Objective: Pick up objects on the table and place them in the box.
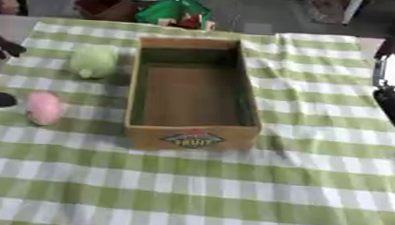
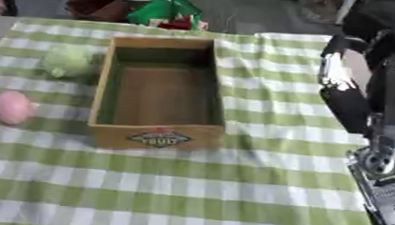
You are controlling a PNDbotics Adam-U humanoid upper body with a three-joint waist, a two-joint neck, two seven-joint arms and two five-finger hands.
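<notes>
Left of the lengthwise box (image 1: 193,93) lie a pink object (image 1: 44,107) and green object (image 1: 93,60); fingers' state unclear.

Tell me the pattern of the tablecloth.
Green and white checks on the tablecloth, clearest in the left eye view.

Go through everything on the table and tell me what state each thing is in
Box: open-topped, upright, nothing inside.
Green round object: on the cloth left of the box, untouched.
Pink object: on the cloth left of the box, untouched.
Right arm: at the table's right edge, holding nothing visible.
</notes>
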